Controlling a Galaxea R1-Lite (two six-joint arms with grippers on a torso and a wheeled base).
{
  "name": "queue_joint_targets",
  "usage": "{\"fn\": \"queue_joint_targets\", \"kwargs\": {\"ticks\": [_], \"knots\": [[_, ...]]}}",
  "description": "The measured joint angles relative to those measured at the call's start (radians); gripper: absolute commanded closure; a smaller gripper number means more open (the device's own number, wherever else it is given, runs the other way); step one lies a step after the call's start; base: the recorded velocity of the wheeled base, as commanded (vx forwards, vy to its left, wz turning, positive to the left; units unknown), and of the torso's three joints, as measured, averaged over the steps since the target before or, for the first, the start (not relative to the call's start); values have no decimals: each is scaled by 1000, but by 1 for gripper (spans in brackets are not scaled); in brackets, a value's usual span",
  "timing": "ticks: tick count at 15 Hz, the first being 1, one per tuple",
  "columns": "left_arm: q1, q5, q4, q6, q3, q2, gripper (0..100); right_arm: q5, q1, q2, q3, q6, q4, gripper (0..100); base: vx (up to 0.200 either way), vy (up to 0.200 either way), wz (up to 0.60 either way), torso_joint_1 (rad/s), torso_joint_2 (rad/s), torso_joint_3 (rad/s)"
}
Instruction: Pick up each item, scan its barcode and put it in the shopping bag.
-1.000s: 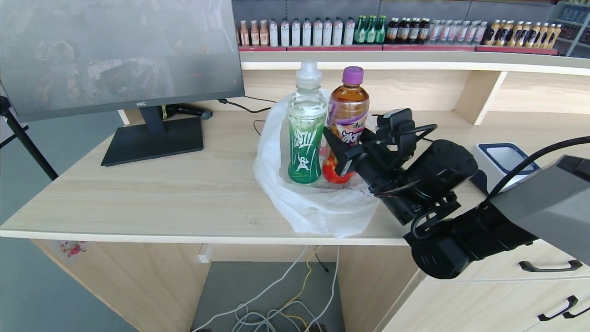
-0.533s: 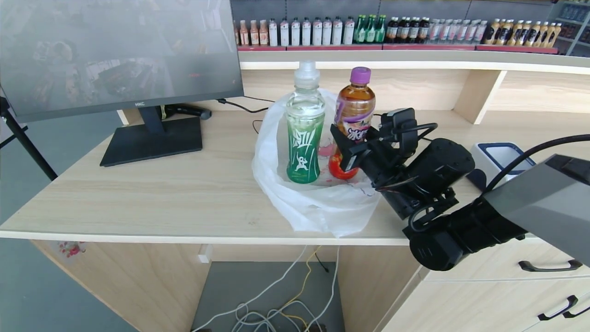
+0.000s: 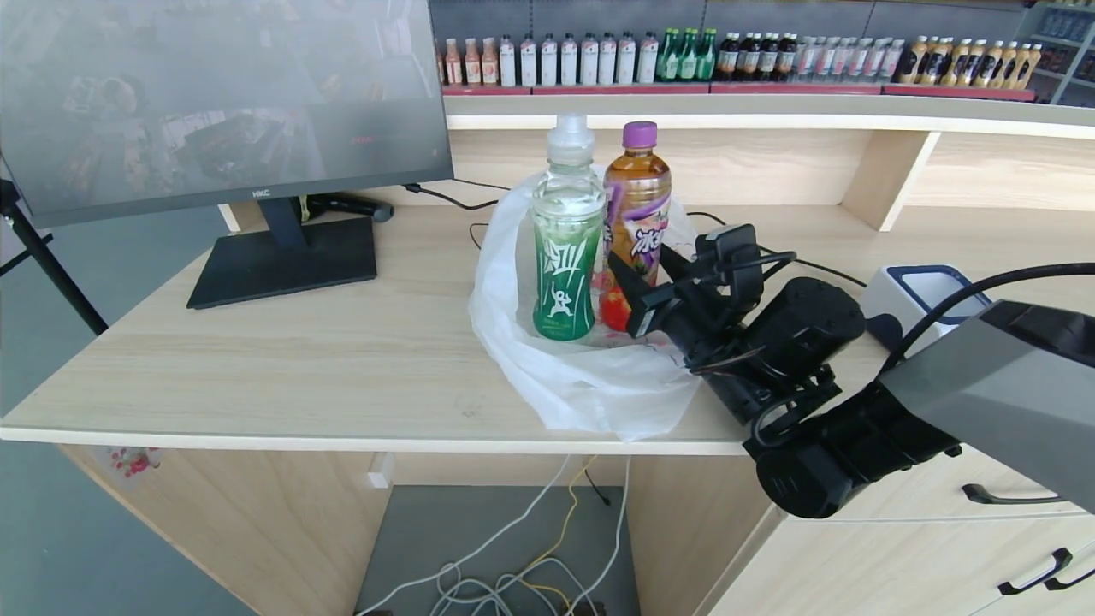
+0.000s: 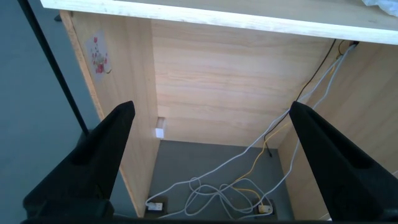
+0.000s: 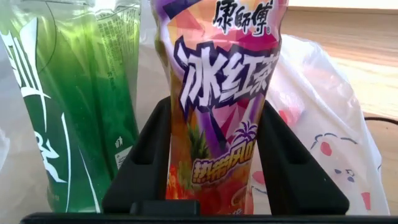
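A brown tea bottle (image 3: 635, 205) with a purple cap stands upright inside the white shopping bag (image 3: 590, 385) on the counter. It nearly touches a green-labelled bottle (image 3: 563, 248) that is also in the bag. My right gripper (image 3: 623, 298) is shut on the tea bottle's lower half. In the right wrist view the black fingers (image 5: 144, 158) press both sides of the tea bottle (image 5: 221, 56), with the green bottle (image 5: 74, 106) beside it. My left gripper (image 4: 211, 112) is held open in front of the counter, holding nothing.
A barcode scanner (image 3: 928, 295) sits on the counter behind my right arm. A monitor (image 3: 222, 103) on a black stand occupies the left back. Bare counter (image 3: 299, 359) lies left of the bag. Cables (image 4: 236, 186) trail on the floor under the counter.
My right gripper carried the tea bottle slightly right, then left. The bottle now stands close beside the green bottle in the bag. The left arm has not moved.
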State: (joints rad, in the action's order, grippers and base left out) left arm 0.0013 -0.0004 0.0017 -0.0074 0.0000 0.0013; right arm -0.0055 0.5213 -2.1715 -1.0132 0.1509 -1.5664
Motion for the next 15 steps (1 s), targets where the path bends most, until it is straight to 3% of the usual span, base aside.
{"fn": "queue_joint_targets", "kwargs": {"ticks": [15], "knots": [[0, 0, 0, 0, 0, 0, 0, -1, -2, 16, 52, -2, -1, 100, 0, 0, 0, 0, 0, 0]]}}
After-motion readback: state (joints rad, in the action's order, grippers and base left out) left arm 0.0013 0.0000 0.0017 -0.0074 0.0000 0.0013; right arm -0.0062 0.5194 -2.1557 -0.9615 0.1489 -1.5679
